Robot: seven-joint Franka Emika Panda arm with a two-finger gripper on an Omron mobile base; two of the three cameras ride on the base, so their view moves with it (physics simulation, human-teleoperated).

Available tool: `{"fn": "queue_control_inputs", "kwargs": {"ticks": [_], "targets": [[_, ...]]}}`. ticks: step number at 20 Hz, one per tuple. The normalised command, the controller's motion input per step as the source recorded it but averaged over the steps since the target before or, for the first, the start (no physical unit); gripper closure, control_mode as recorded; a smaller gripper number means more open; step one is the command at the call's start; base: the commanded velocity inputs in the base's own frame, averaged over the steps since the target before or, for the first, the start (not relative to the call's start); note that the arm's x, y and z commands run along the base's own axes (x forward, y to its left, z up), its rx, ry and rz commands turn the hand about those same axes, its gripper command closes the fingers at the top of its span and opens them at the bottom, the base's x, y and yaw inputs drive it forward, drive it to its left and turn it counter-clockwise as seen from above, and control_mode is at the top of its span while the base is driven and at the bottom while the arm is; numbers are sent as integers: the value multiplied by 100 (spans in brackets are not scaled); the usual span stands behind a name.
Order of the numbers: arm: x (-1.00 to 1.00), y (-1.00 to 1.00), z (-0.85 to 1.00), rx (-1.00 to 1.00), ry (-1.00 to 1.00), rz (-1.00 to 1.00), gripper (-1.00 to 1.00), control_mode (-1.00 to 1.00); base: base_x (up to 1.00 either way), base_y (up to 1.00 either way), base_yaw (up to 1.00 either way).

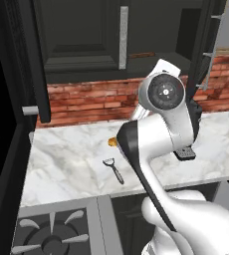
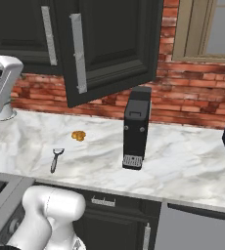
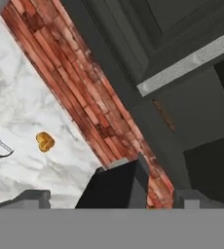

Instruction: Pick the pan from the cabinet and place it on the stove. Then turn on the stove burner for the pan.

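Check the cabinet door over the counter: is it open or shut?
Open. In the right base view the cabinet door swings out from the wall over the marble counter, its silver bar handle angled forward above the black coffee machine.

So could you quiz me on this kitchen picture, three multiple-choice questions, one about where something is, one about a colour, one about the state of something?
1. Where does the peeler lie?
A. on the marble counter
B. on the stove
C. inside the cabinet

2. What colour is the wall behind the counter?
A. white tile
B. red brick
C. plain grey

3. How does the cabinet door stand above the coffee machine?
A. shut flat
B. swung open
C. taken off

Answers:
1. A, it rests on the marble near a small orange item.
2. B, red bricks run along the back of the counter.
3. B, the door angles out from the cabinet front, its silver handle turned toward the room.
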Motion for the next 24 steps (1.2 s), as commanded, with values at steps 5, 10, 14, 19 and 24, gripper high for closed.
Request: {"fn": "queue_control_inputs", "kwargs": {"ticks": [5, 10, 14, 19, 24], "targets": [[56, -23, -17, -14, 21, -17, -100, -100, 0, 0, 0], [25, -49, -1, -11, 11, -18, -100, -100, 0, 0, 0], [11, -52, -1, -12, 7, -20, -100, -100, 0, 0, 0], [2, -51, -5, -13, 3, -20, -100, -100, 0, 0, 0], [0, -54, -3, -10, 0, -20, -100, -100, 0, 0, 0]]}}
